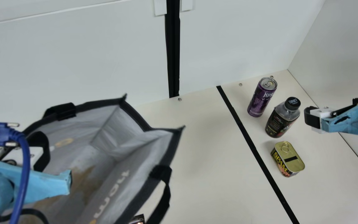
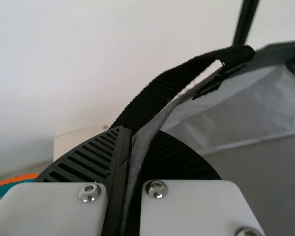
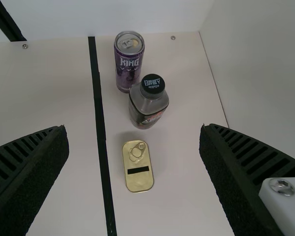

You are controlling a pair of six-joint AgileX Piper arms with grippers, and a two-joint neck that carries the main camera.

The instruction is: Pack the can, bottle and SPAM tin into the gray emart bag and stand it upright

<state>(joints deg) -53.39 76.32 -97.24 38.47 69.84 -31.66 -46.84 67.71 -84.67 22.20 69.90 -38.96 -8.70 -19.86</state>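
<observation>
The gray bag (image 1: 113,149) stands with its mouth open at the left, its inside in sight. My left gripper (image 1: 42,152) is at its left side; in the left wrist view the left gripper (image 2: 130,140) is shut on the bag's edge (image 2: 147,128), beside a black handle. Toward the back right stands the purple can (image 1: 261,98), with the dark bottle (image 1: 281,118) upright just in front of it. Nearer lies the SPAM tin (image 1: 287,158), lid up. My right gripper (image 1: 312,119) is right of the bottle; in the right wrist view the right gripper (image 3: 133,130) is open and empty above the tin (image 3: 137,167).
A black tape line (image 1: 247,133) runs between the bag and the three items. White walls rise behind (image 1: 228,40) and at the right (image 1: 346,56). A small dark object (image 1: 138,219) peeks out by the bag's near handle. An orange-and-teal thing (image 2: 10,189) lies outside the bag.
</observation>
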